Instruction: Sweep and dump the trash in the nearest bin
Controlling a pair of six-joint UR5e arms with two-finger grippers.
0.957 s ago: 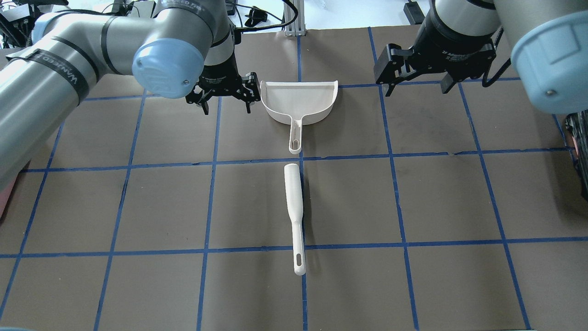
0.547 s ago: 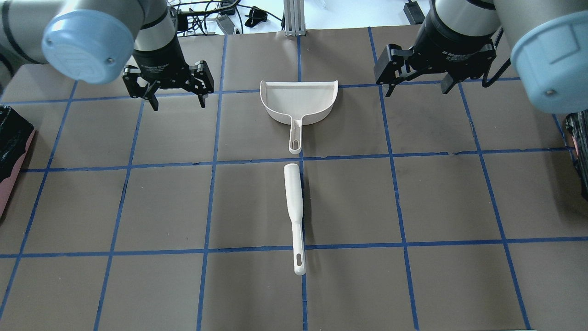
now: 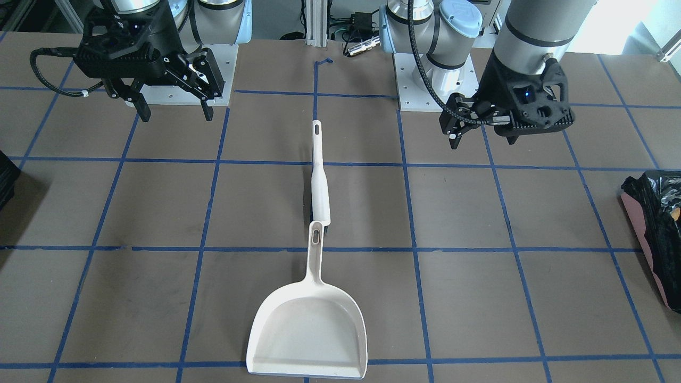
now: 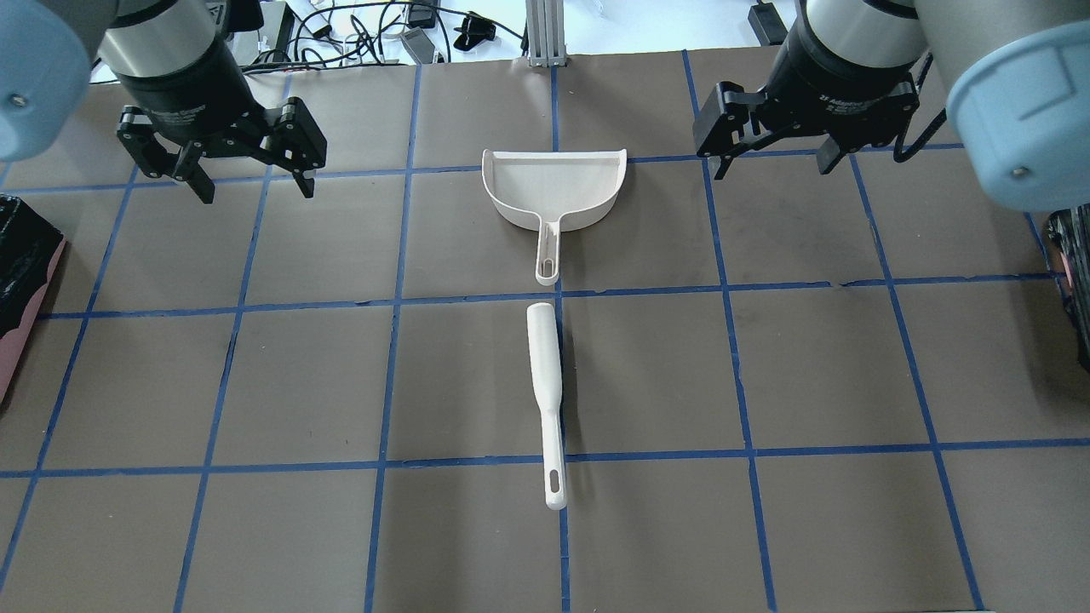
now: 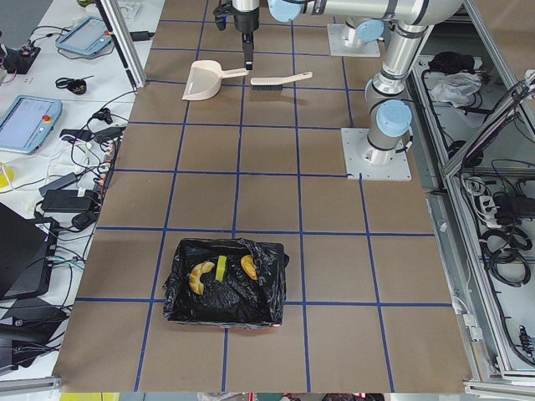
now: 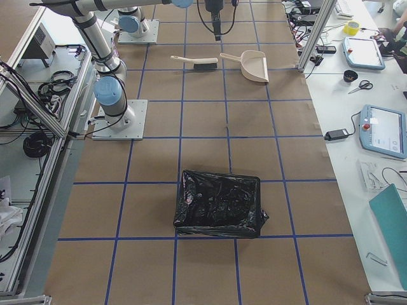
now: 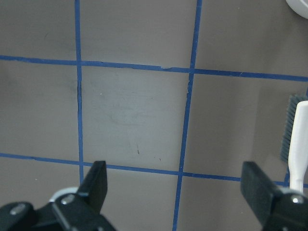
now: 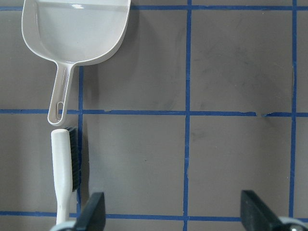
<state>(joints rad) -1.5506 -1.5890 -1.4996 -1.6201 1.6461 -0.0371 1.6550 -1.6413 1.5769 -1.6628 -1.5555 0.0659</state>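
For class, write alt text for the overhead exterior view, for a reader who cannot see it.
A white plastic dustpan and a white long-handled brush lie end to end, not touching, on a brown table gridded with blue tape. The left gripper and right gripper hang open and empty over its far side.

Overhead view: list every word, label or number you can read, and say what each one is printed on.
"Adaptive Gripper": white print on the black collar above the right gripper; the characters before it are too blurred to be sure of.
Left gripper: a similar white line on its collar, too small and blurred to read.
Dustpan and brush: no text visible.
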